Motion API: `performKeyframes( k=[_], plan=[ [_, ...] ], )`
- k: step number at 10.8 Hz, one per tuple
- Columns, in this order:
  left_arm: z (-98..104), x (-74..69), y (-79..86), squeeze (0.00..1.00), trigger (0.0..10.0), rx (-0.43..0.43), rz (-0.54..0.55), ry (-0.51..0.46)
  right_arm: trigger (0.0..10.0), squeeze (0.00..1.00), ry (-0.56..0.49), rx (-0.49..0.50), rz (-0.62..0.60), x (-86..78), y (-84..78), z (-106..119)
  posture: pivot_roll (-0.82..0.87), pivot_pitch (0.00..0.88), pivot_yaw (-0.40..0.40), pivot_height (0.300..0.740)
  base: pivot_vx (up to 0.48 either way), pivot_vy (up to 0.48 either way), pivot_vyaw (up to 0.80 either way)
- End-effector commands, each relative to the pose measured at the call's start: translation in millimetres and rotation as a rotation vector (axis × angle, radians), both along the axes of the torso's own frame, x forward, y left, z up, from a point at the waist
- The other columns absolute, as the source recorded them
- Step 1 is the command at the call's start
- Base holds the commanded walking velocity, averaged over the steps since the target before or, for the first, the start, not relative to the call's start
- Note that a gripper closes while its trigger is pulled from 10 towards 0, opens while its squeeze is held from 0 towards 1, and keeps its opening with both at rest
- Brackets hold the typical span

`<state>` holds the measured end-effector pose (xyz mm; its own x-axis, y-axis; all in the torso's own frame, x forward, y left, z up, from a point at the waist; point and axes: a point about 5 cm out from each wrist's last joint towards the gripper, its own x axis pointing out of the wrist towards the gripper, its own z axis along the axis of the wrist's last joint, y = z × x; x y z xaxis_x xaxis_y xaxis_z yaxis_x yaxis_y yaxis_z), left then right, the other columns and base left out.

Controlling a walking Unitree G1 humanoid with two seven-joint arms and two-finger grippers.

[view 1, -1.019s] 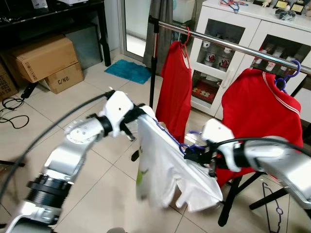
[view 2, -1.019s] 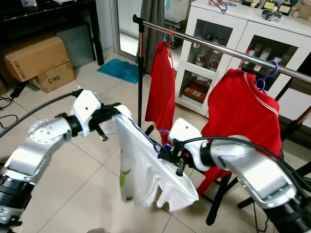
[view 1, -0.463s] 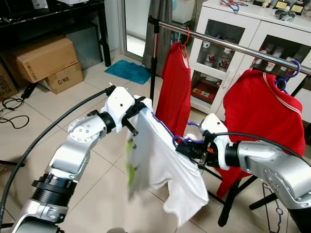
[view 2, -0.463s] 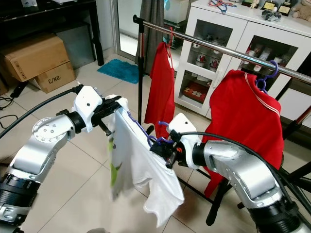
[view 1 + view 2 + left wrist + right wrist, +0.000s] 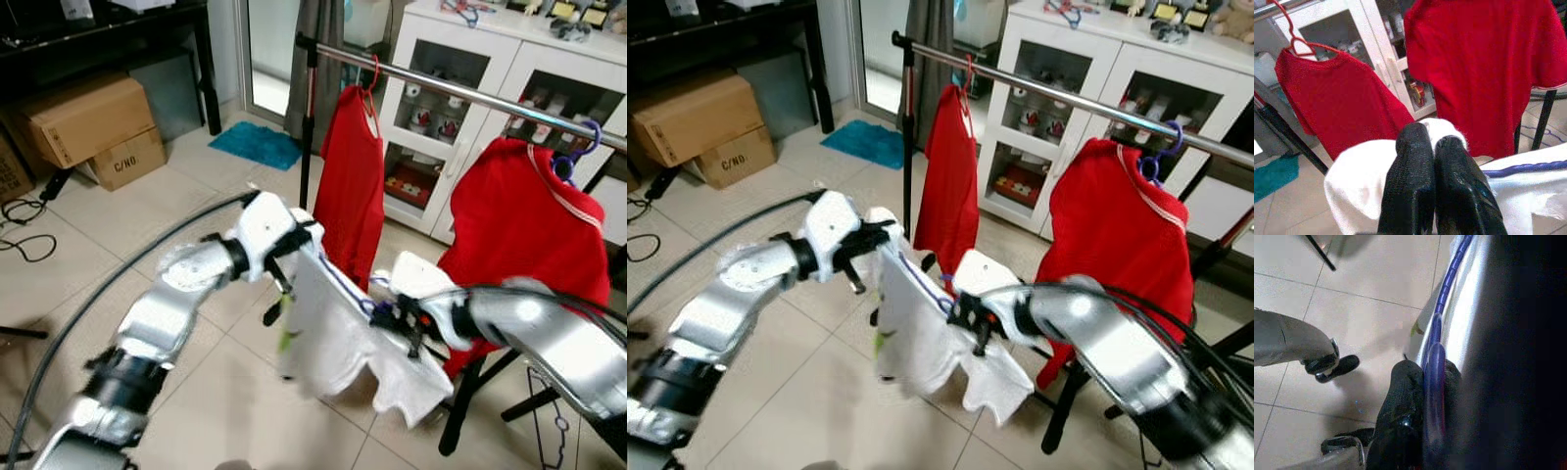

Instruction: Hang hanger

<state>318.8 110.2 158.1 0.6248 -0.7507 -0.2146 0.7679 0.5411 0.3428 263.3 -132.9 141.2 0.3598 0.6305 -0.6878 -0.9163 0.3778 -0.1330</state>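
Cardboard boxes [image 5: 83, 117] – teal mat [image 5: 259, 144] – white cabinet [image 5: 460, 73]

The smaller cardboard box [image 5: 128, 156], which stood on the floor below a larger cardboard box [image 5: 80, 117], carried the black printed marking "C/NO." on its side face. No other text, brand, number or sign was legible in any view.

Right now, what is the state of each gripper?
Left gripper: shut on the white shirt.
Right gripper: shut on the purple hanger.
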Motion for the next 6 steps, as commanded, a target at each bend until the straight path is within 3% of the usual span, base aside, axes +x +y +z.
performKeyframes(
  k=[1,2,4,6],
  plan=[
    [24.0,-0.9,-27.5,0.0,0.0,-0.038,-0.104,-0.099,0.0,0.0,0.078,-0.006,0.018,-2.6,7.5,-12.8,0.09,0.0,-0.052,0.74,0.0,0.0,0.0],
    [13.8,2.8,-29.6,0.0,0.0,-0.014,-0.063,-0.083,0.0,0.0,0.06,0.113,0.001,7.1,24.4,1.6,0.08,0.0,-0.055,0.74,0.0,0.0,0.0],
    [7.6,-1.7,-33.4,0.0,0.0,-0.028,-0.087,-0.061,0.0,0.0,0.058,0.173,-0.039,12.3,29.3,1.2,0.09,0.0,-0.067,0.74,0.0,0.0,0.0],
    [21.3,-3.6,-36.7,0.0,0.0,-0.13,-0.084,-0.099,0.0,0.0,0.167,0.001,0.062,-4.4,18.0,-25.0,0.08,0.0,-0.074,0.74,0.0,0.0,0.0]
  ],
)
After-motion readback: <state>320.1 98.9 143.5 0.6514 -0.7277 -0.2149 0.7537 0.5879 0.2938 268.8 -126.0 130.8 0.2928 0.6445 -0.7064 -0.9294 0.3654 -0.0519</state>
